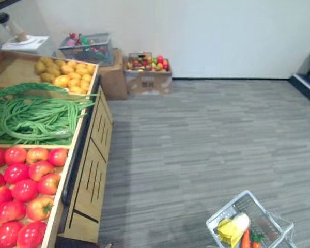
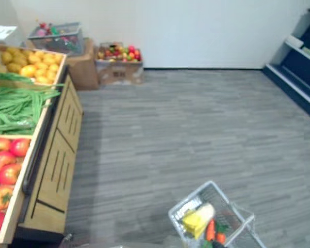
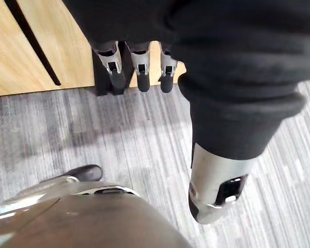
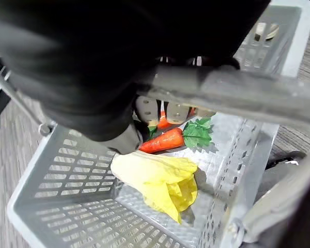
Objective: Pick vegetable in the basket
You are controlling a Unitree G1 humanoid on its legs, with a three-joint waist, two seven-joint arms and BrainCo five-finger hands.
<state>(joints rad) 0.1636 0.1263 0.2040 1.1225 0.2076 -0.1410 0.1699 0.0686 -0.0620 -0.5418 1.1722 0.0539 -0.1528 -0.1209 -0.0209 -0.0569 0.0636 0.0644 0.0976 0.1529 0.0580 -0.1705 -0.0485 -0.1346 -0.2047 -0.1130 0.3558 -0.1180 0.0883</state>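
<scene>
The robot holds the basket [image 1: 226, 207] low on its right, and the veggies to pick lie on the wooden surface [image 1: 90, 175] on its left.
The right hand [image 4: 147, 109] has its fingers [image 4: 178, 110] curled round the basket's handle [image 4: 237, 93]. Two carrots [image 4: 163, 142] and a yellow leafy cabbage [image 4: 160, 181] lie inside the basket. The left hand [image 3: 139, 72] hangs beside the front of the surface, fingers straight and a little apart, holding nothing. Up on the surface are long green beans [image 1: 36, 119], red tomatoes [image 1: 23, 188] next to them and yellow potatoes [image 1: 67, 75] at the far end. I think the beans are light and floppy, so grab a bunch in the middle. A tomato looks smooth and easy to squash, so I would wrap the fingers round it gently. A potato looks hard and should be fine with a firm hold.
</scene>
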